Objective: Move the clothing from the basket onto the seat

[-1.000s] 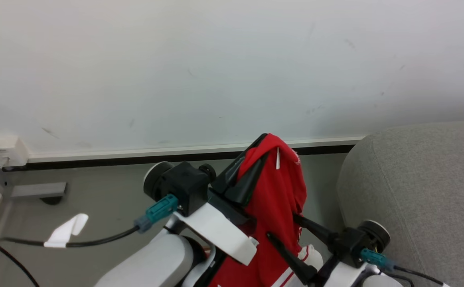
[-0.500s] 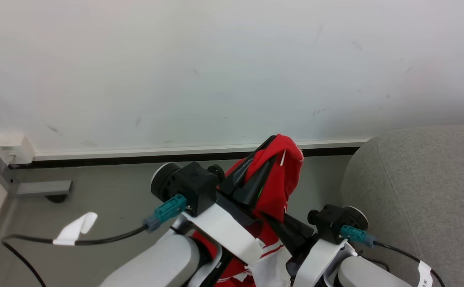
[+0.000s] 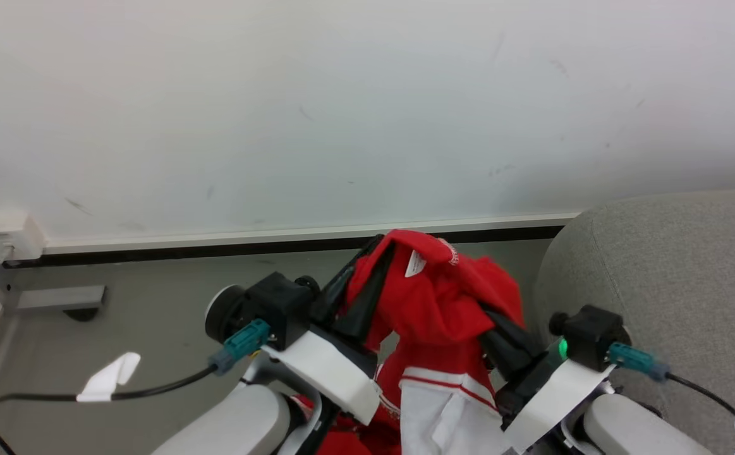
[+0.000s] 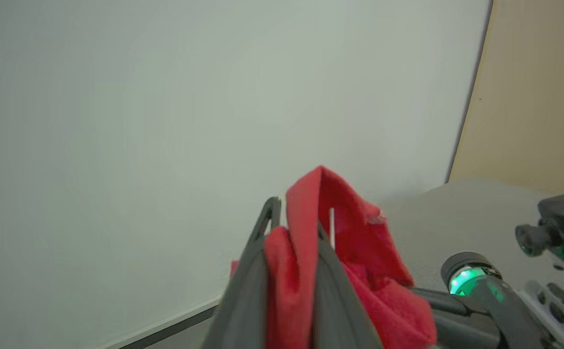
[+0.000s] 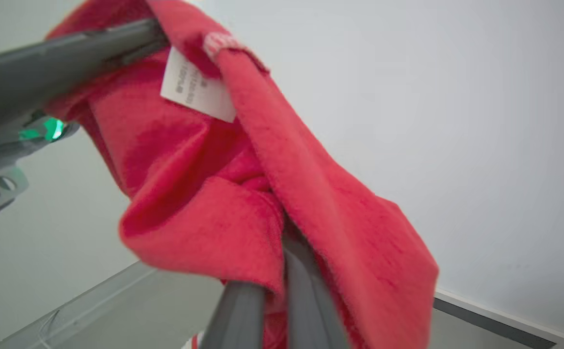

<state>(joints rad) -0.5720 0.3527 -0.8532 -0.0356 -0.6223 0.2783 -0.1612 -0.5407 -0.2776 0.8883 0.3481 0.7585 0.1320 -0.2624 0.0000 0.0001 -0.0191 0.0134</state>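
The clothing [image 3: 437, 303] is a bright red garment with white panels and a white tag, hanging in the air between both grippers. My left gripper [image 3: 373, 253] is shut on its top edge, with red fabric pinched between the dark fingers [image 4: 257, 271]. To its right and a little lower, my right gripper [image 3: 490, 319] is shut on another fold of the same garment [image 5: 223, 228]. The left gripper's fingers [image 5: 68, 48] cross the upper left of the right wrist view. The grey seat [image 3: 670, 272] rises just right of the right gripper. The basket is out of view.
A white wall [image 3: 342, 114] with a skirting board stands close behind the grippers, above grey floor [image 3: 152, 303]. A black cable with a white tape tag [image 3: 108, 376] hangs from the left gripper's camera, above the floor. A beige panel [image 4: 534, 97] stands behind the seat.
My right gripper was open beside the hanging garment, then rose and shut on it. The garment now spreads between the two grippers instead of hanging straight down from the left one.
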